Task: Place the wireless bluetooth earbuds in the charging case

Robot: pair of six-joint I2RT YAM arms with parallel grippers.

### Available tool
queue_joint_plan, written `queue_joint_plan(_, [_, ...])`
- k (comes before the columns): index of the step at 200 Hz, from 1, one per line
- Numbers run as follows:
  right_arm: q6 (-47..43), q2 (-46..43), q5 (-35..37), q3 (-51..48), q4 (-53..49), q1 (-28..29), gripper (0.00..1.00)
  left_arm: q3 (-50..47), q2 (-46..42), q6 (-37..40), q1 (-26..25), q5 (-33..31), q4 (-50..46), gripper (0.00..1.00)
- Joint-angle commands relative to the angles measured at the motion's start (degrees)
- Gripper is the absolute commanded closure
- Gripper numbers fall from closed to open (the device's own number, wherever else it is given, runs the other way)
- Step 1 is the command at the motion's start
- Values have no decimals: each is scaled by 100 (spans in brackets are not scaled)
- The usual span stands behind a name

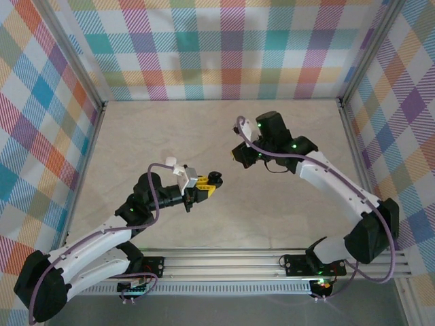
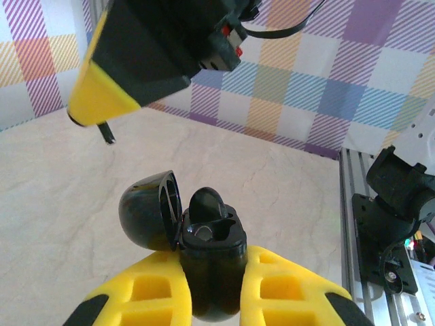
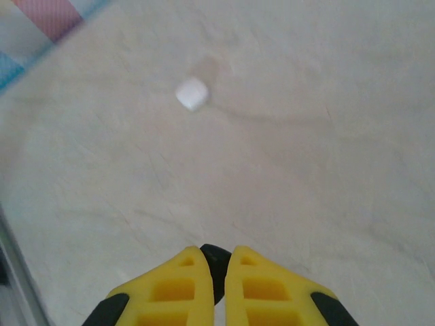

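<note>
Closed fingers [image 2: 153, 292] of the left gripper [image 2: 211, 272] are seen clamped on the lower body of a black charging case [image 2: 212, 251], one yellow pad pressed to each side. The case is held upright and off the table, with its hinged lid [image 2: 146, 214] swung open to the left. A second black earbud [image 2: 206, 204] is seen standing in one well of the case, its rounded head rising above the rim; the well beside it looks unfilled, though this cannot be told for certain.

Pinched together, the fingers [image 3: 177, 288] of the right gripper [image 3: 215, 257] are shut on a black earbud [image 3: 214, 268], which is wedged between the yellow tips. In the left wrist view a thin dark stem is seen sticking out below a yellow tip of that gripper, above and to the left of the open case and apart from it.

From overhead, the two grippers are seen near each other over the middle of the table [image 1: 170, 129], the right one just beyond the case and not touching it.

On the beige marbled tabletop below the right gripper, a small white rounded object [image 3: 191, 94] is seen lying alone; it is too blurred to be named. Plaid walls [image 1: 224, 47] enclose the table on three sides, and an aluminium rail [image 1: 238, 261] carries both arm bases at the near edge.
</note>
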Motion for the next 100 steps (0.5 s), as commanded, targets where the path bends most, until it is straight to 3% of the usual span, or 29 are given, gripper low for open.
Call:
queue_joint_plan(1, [269, -486, -627, -259, 568, 55, 93, 191, 203, 19, -76, 147, 576, 100])
queue_joint_plan(55, [307, -1303, -1145, -684, 1365, 305, 93, 252, 541, -294, -76, 193, 1286, 100])
queue_joint_plan(100, [37, -1457, -1150, -654, 1370, 568, 93, 307, 677, -517, -76, 58, 1679, 100])
